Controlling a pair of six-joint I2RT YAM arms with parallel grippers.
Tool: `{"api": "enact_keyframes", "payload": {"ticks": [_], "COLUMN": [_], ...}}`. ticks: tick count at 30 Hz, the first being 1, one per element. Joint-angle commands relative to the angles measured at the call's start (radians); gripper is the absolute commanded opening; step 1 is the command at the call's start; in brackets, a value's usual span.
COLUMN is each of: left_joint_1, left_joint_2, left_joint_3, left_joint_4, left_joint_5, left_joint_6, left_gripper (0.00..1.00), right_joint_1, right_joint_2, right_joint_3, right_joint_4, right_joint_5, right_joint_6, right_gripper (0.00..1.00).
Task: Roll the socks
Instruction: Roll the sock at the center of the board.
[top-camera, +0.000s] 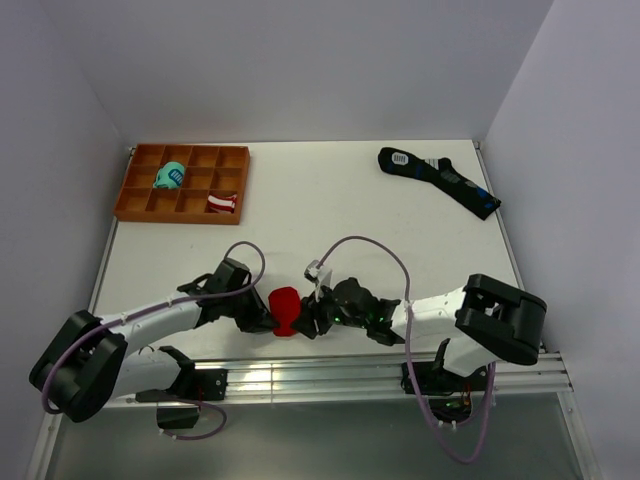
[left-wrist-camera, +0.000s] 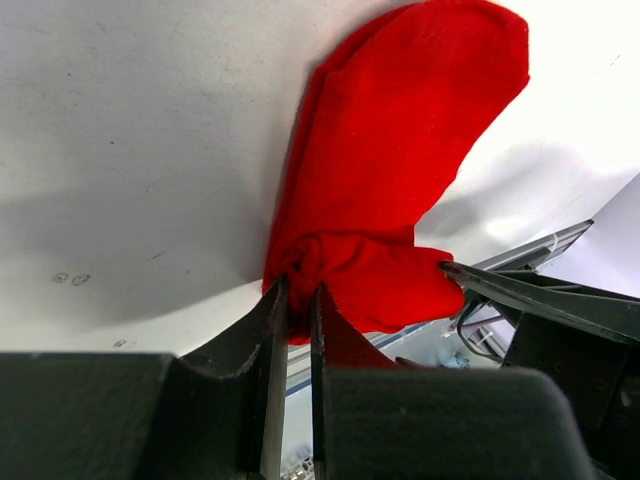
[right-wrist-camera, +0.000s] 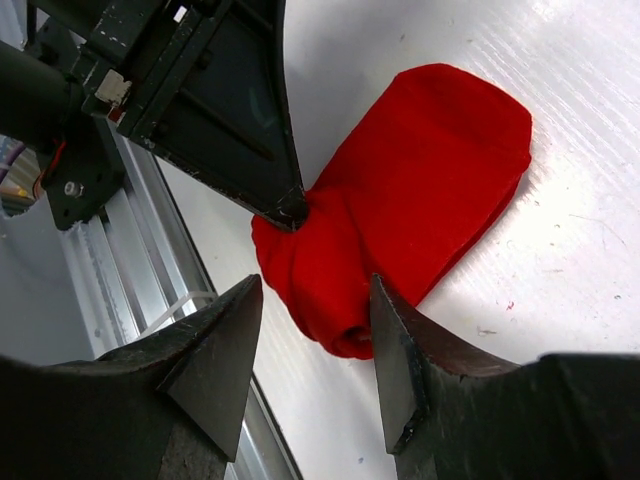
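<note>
Half hidden from above: bright red fabric socks (top-camera: 285, 310), rolled end clamped in left gripper (left-wrist-camera: 297, 296); right gripper (right-wrist-camera: 315, 292) jaws apart. Plain white tabletop (top-camera: 330, 205), grey walls (top-camera: 300, 70).

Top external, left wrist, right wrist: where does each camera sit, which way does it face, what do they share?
Top external: above and behind the bases, looking down on the table; both arms show, meeting at the red socks.
Left wrist: on the left arm, looking along the left tool, pinched on the socks' rolled end.
Right wrist: on the right arm, looking down past the right tool, open by the roll.
Shared: both wrist views show the socks and the other tool.
</note>
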Motion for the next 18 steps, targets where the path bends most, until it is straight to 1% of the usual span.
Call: {"api": "enact_keyframes", "payload": {"ticks": [1,12,18], "left_joint_1": [0.013,0.035,0.035], "left_joint_2": [0.021,0.034,0.022], "left_joint_3": [0.011,-0.005,-0.017], "left_joint_4": [-0.024,0.005,0.013], "left_joint_5": [-0.031,-0.008,-0.002], "left_joint_6": [0.040,0.027,0.013], "left_gripper": [0.00,0.00,0.00], "right_joint_1": [0.012,0.015,0.015], "right_joint_2": [0.019,0.079,0.122], "right_joint_3": [-0.016,-0.080,-0.084], "right_joint_4": [0.089,0.207,0.231], "right_joint_5": [0.034,0.047,0.077], "right_joint_6": [0.011,0.043,0.060], "right_gripper": [0.54,0.52,0.50]}}
